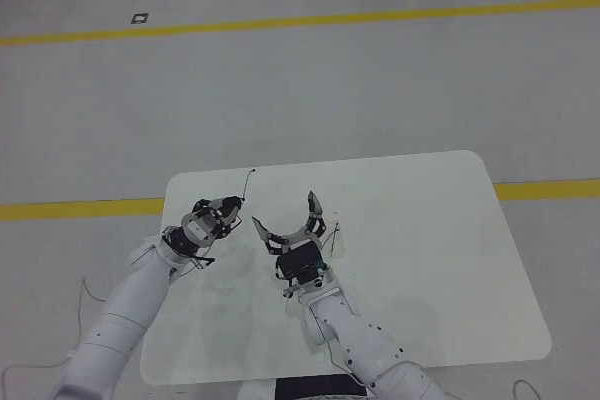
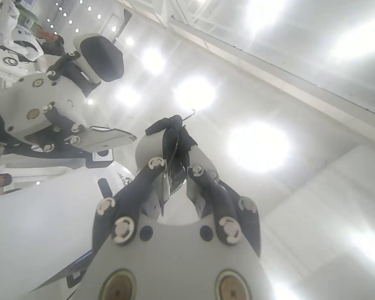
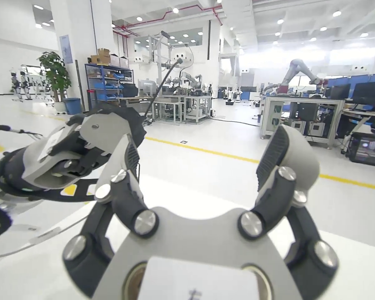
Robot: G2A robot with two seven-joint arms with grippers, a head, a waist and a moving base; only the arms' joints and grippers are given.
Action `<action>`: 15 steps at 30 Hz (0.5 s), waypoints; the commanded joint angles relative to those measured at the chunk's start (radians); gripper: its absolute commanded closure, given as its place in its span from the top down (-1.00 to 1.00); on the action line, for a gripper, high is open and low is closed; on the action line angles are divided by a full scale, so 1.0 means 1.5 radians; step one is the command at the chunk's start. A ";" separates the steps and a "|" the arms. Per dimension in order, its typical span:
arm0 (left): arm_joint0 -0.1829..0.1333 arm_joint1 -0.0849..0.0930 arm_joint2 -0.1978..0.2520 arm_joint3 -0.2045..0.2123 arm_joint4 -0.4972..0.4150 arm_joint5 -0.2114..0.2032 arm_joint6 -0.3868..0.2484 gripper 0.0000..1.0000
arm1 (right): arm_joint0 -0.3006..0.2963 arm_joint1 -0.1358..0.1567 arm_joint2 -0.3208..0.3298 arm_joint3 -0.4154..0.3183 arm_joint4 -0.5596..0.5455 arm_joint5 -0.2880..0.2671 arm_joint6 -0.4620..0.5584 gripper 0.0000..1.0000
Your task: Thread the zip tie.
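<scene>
White table (image 1: 430, 250). L gripper (image 1: 230, 206) pinches 1 thin zip tie (image 1: 250, 180), prob light n bendy; R gripper (image 1: 283, 210) spread wide, empty. Grab near tip.

White table (image 1: 430, 200), grey floor (image 1: 280, 90), yellow lines (image 1: 280, 22); bright ceiling lights (image 2: 257, 145); workbenches (image 3: 300, 117) behind.

A thin black zip tie (image 1: 247, 186) is sticking out from between the pinched fingers of the left gripper (image 1: 233, 207), slanting up and away from the robot in a slight curve. Its small head is sitting at the free end, off the table.
</scene>
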State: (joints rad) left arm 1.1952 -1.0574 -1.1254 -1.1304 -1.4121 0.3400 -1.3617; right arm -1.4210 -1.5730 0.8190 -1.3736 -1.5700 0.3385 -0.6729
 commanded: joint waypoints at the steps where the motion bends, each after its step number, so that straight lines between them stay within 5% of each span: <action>1: 0.000 0.000 0.000 0.000 0.000 0.000 0.000 -1.00 | 0.009 0.004 -0.008 0.004 0.000 0.001 0.003 1.00; 7: 0.000 0.000 0.000 0.000 0.000 0.000 0.000 -1.00 | 0.041 0.019 -0.041 0.018 0.000 0.001 0.017 1.00; 9: 0.000 0.000 0.000 0.000 0.000 0.000 0.000 -1.00 | 0.046 0.022 -0.045 0.017 0.000 0.001 0.024 0.00; 15: 0.000 0.000 0.000 0.000 0.000 0.000 0.000 -1.00 | 0.052 0.027 -0.056 0.013 0.000 0.001 0.034 -0.26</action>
State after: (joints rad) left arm 1.1952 -1.0574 -1.1254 -1.1304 -1.4121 0.3400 -1.3617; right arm -1.3428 -1.5325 0.7370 -1.3517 -1.5700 0.3400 -0.6259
